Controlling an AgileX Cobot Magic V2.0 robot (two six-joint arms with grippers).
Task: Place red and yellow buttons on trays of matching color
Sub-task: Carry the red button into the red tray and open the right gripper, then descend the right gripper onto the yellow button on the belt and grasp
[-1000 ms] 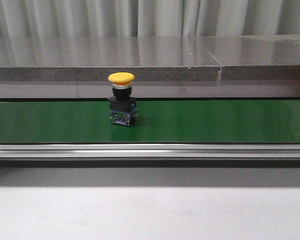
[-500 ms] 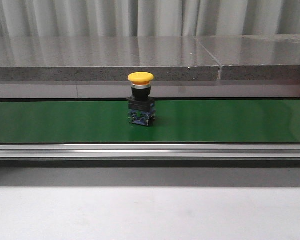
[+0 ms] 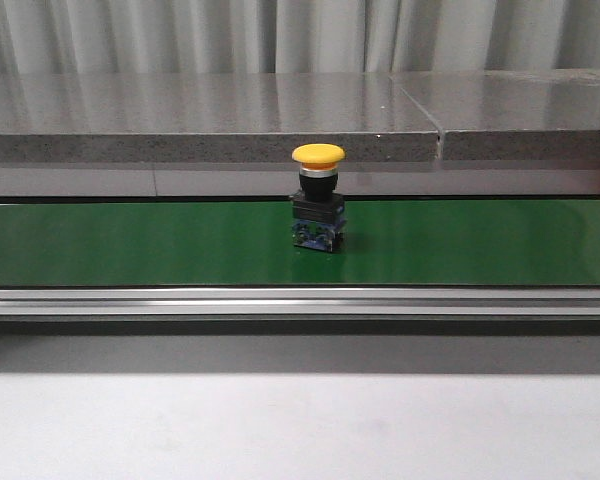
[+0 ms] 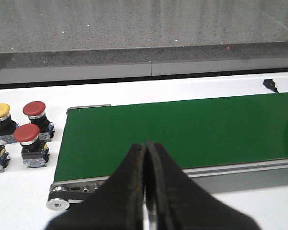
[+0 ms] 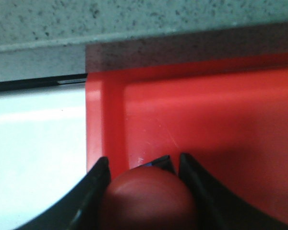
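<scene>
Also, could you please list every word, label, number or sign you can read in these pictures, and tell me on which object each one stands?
No readable text in any view.
Yellow button on the green belt: the blue part at its base is too small to show any marking.
Buttons beside the belt: bases too small and blurred to read.
Red tray and the red button in the right gripper: plain, no print.
Left gripper: no marking.

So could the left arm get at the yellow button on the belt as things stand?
Probably, after opening: the left gripper is shut and empty, and the green belt ahead lies bare. The yellow button stands upright with nothing near it.
</scene>
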